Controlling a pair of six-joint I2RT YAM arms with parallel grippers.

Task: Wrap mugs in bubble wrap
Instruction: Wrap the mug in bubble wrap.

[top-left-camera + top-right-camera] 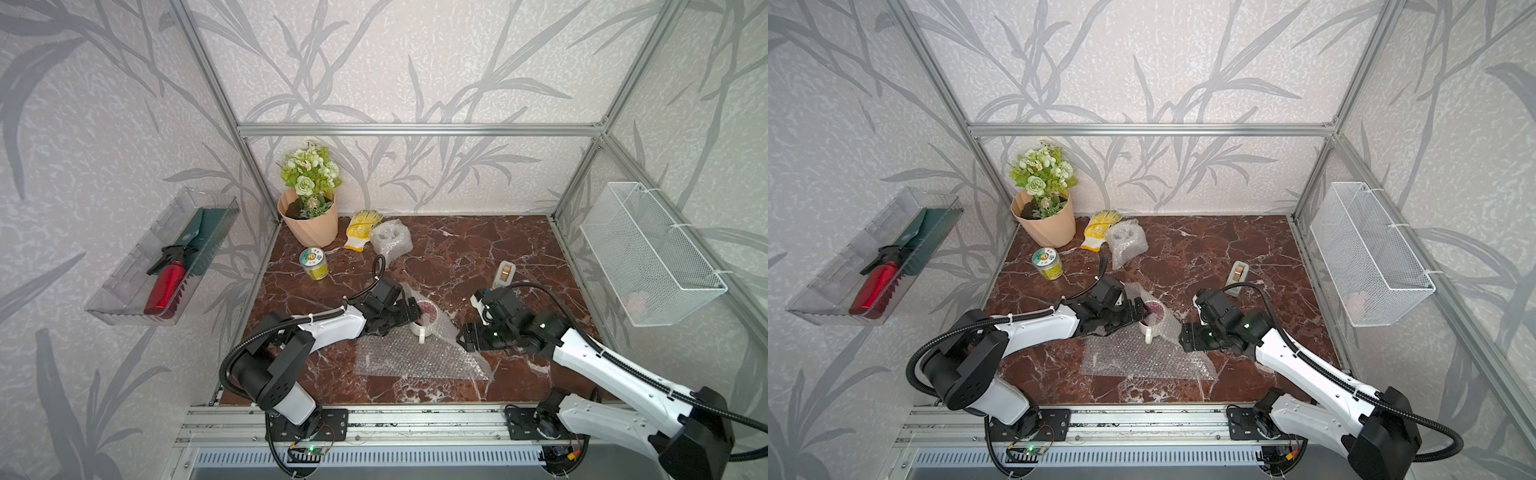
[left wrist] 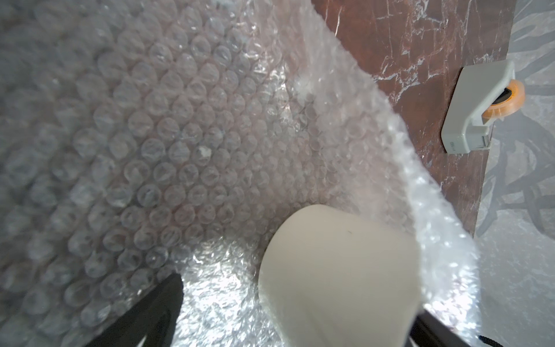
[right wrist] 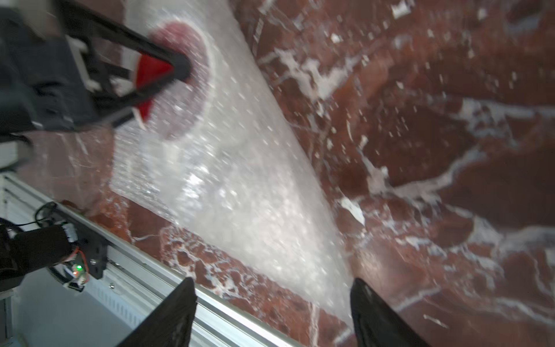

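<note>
- Top views, left wall: clear tray [image 1: 137,249] holds a red bottle [image 1: 166,286] lying down.
- Back-left corner of the table [image 1: 478,249]: flower pot [image 1: 309,226]. Can [image 1: 313,266] stands upright just in front of it. Glove [image 1: 360,229] lies flat beside the pot.
- Bundle [image 1: 390,239] of bubbled plastic sits just right of the glove. Contents cannot be told.
- Left gripper [image 1: 413,316] reaches the mug [image 1: 419,329] from the left, at rim height. The left wrist view shows its fingers [image 2: 150,312] spread wide with the mug [image 2: 339,270] between them and a clear gap on one side. State: released, grasping nothing.
- Mug: upright near the table's middle, standing on the wrap [image 1: 411,355], handle toward the front edge. Outside white. The red inside shows dimly through plastic lying over the mouth.
- Wrap: one sheet. The front part lies flat on the table. The right part is lifted and folded over the mug's mouth.
- Right gripper [image 1: 462,337] is raised at the sheet's right edge. Contact cannot be told. In the right wrist view the fingers [image 3: 375,312] stand apart with nothing between them. State: released.
- Tape dispenser [image 1: 505,272] stands behind the right gripper, well apart from the mug.
- Right wall: wire basket [image 1: 652,249].
</note>
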